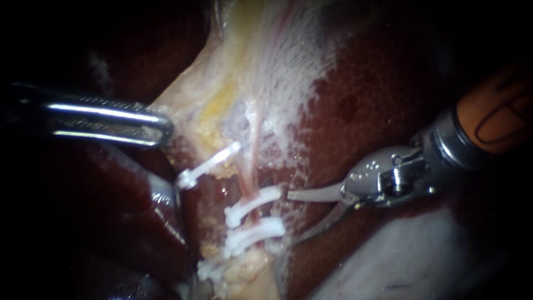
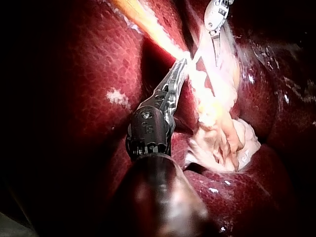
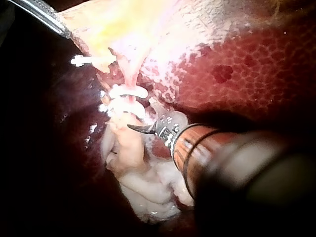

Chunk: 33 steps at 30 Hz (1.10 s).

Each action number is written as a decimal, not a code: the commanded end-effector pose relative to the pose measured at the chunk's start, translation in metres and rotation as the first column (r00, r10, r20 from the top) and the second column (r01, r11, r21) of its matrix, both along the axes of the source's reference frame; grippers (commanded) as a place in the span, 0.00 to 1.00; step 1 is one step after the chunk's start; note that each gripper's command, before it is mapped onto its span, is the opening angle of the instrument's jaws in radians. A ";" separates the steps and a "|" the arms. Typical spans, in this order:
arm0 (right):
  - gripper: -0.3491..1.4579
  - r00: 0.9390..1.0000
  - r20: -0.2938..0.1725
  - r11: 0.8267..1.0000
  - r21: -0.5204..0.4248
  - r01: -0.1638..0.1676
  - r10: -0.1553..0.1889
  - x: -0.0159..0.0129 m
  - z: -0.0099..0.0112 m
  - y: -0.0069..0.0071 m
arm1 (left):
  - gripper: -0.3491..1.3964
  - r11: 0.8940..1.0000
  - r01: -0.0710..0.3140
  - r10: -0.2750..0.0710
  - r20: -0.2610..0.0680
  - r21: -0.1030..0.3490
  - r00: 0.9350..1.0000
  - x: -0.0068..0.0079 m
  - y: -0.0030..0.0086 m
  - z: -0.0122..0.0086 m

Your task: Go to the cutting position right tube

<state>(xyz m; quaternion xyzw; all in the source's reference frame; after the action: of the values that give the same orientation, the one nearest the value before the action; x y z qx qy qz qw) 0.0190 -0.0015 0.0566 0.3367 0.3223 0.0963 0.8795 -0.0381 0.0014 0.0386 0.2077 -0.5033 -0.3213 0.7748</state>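
Note:
A thin pink tube (image 1: 254, 158) runs down the pale tissue and carries two white clips, an upper one (image 1: 252, 204) and a lower one (image 1: 256, 230). My right instrument (image 1: 291, 218) comes in from the right with curved blades open. Its tips lie just right of these two clips, level with the gap between them, and nothing sits between the blades. The right wrist view shows its blades (image 3: 138, 129) beside the clips (image 3: 126, 92). My left instrument (image 1: 162, 129) has its jaws shut on the edge of the pale gallbladder tissue (image 1: 261, 55) and holds it taut.
Another white clip (image 1: 208, 164) sits to the left of the pink tube, and more clips (image 1: 214, 270) lie lower down. Dark red liver (image 1: 383, 83) surrounds the field. Pale fatty tissue (image 3: 148, 192) lies under the right instrument's shaft.

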 end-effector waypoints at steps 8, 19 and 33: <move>0.48 1.000 -0.012 0.999 0.040 -0.012 0.013 0.0014 0.0003 0.0000 | 0.00 1.000 0.000 0.000 -0.001 -0.001 1.000 0.0000 0.0000 0.0000; 0.40 1.000 -0.014 0.999 0.039 -0.015 0.015 0.0029 0.0015 -0.0003 | 0.00 1.000 0.000 0.000 -0.001 -0.001 1.000 -0.0001 -0.0001 0.0001; 0.32 1.000 -0.016 0.999 0.036 -0.022 0.022 0.0050 0.0028 -0.0009 | 0.00 1.000 0.001 -0.001 -0.001 -0.001 1.000 -0.0001 -0.0001 0.0000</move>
<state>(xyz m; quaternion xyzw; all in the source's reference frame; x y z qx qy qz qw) 0.0241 -0.0025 0.0595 0.3496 0.3318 0.1093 0.8693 -0.0383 0.0012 0.0386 0.2070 -0.5034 -0.3214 0.7749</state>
